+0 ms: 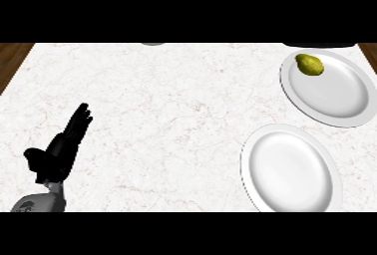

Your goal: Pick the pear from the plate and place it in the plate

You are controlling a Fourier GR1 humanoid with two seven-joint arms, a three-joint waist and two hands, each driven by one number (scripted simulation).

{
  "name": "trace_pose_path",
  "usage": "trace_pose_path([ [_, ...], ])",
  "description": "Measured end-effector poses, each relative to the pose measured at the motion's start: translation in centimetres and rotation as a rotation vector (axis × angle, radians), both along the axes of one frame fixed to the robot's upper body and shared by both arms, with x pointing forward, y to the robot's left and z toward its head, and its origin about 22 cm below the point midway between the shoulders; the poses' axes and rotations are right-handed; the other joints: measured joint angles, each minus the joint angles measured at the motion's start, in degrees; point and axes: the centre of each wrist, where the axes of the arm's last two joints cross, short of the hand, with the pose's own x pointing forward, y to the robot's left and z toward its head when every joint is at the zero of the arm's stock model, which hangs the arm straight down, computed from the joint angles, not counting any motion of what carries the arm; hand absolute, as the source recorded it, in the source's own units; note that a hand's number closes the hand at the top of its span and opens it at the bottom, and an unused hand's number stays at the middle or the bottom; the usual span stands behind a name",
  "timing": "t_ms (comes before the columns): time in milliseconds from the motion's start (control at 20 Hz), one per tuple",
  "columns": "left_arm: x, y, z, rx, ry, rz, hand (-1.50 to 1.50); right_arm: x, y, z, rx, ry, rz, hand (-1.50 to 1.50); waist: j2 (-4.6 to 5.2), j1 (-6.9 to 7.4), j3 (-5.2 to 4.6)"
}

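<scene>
1. At the view's left, the black left hand (57,149) on its grey forearm (40,203) is resting over the white marble-patterned counter top (162,114), fingers straight and together, pointing up and away, holding nothing. It is sitting well apart from both plates, so a reach from this side would be crossing the whole counter.

2. Lower right of centre, the nearer round white glossy plate (290,169) is lying bare. It is standing just beside the farther plate without quite touching it, so an arm passing low between them risks nudging one rim into the other.

3. At the upper right, the farther round white glossy plate (327,89) is carrying the small yellow-green pear (310,64), which is lying near that plate's far-left rim. This fits a pear waiting to be lifted out, or one already set down in its target plate; the scene does not settle which.

4. The right hand is showing nowhere, so its state cannot be told.

5. Risks, as I judge them: the pear is rounded and sitting close to the rim, so a sideways touch could be rolling it off onto the counter; the plate's smooth surface could be letting it slide away from closing fingers; pressing on the rim could be tipping or shifting the plate.
</scene>
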Motion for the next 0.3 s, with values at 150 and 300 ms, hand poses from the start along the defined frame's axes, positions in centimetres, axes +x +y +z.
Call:
trace_pose_path([
  [150, -0.3, -0.1, -0.2, -0.003, -0.001, -0.004, 0.00, -1.6, -0.8, -0.6, -0.009, 0.010, 0.004, -1.50, 0.04, 0.19, 0.03],
  [300, 0.1, 0.0, -0.1, -0.005, -0.002, -0.015, 0.00, -2.4, -1.1, -1.0, -0.025, 0.018, 0.003, -1.50, 0.15, 0.40, 0.06],
])
